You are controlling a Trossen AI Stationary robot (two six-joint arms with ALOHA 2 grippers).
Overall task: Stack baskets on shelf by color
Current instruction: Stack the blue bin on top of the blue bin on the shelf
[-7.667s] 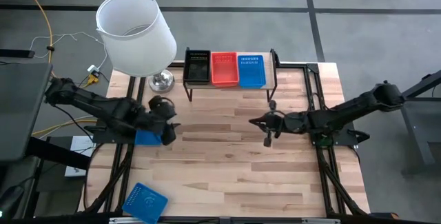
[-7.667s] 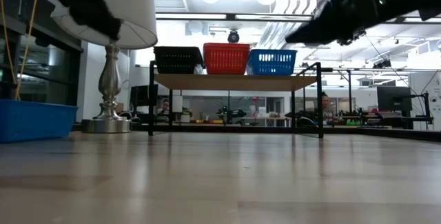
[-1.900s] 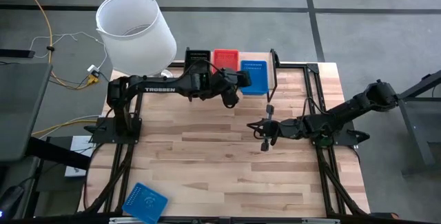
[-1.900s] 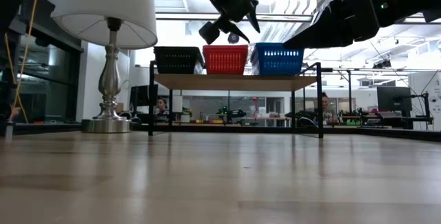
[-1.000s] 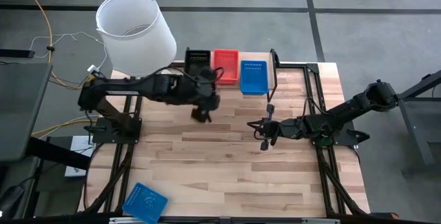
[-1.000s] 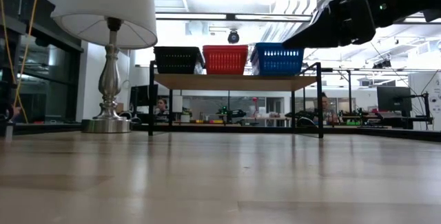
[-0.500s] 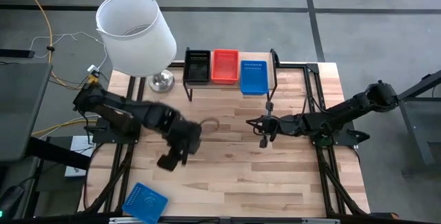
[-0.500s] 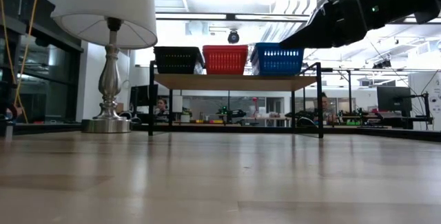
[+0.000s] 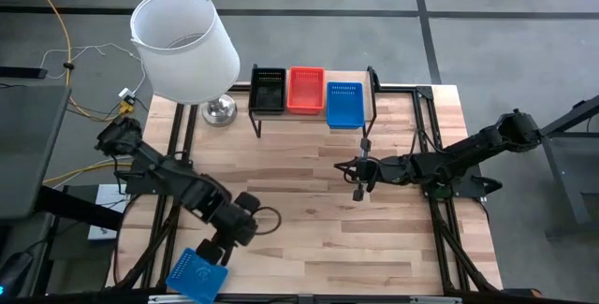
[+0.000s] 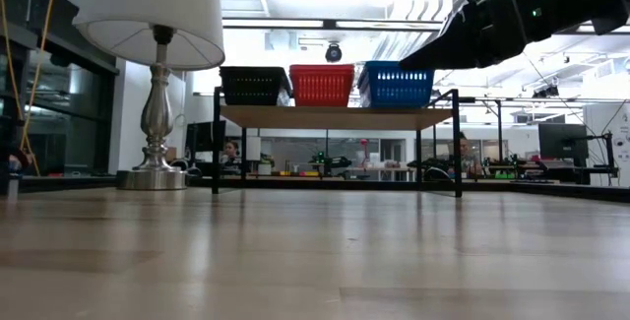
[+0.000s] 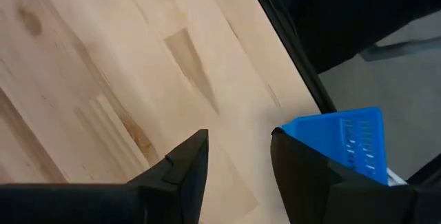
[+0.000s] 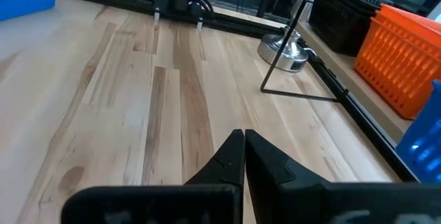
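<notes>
High view: the shelf (image 9: 314, 117) at the table's far edge carries 3 baskets in a row: the black basket (image 9: 268, 90), the red basket (image 9: 306, 90) and the blue basket (image 9: 344, 103). A loose blue basket (image 9: 197, 275) lies at the near-left corner, and the left gripper (image 9: 214, 251) hangs just beside it. The right gripper (image 9: 359, 179) hovers mid-table.

Low view: a lamp (image 10: 155, 25) stands left of the shelf.

Left wrist view: the fingers (image 11: 185, 169) stand apart, empty, above bare wood.

Right wrist view: the fingers (image 12: 231, 158) are pressed together, holding nothing.
</notes>
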